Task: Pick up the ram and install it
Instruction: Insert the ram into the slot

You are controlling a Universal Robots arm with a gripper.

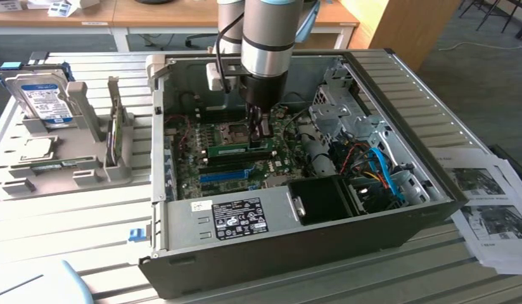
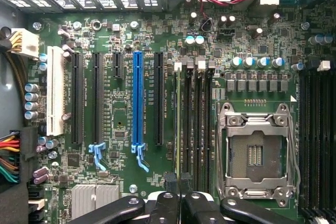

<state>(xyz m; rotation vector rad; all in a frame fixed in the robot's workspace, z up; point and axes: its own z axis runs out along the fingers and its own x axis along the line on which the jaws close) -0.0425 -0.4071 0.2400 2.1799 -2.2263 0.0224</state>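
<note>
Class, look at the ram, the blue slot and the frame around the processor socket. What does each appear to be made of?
The ram: green circuit-board laminate, matte, probably fibreglass. The blue slot: moulded plastic, by its even bright colour and slight sheen. The socket frame: bare metal, silvery and reflective, likely steel.

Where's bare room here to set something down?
Bare slatted table nearer the camera than the grey tray, on the exterior view's left of the case. Crowded inside the case around the gripper, and where the papers lie.
</note>
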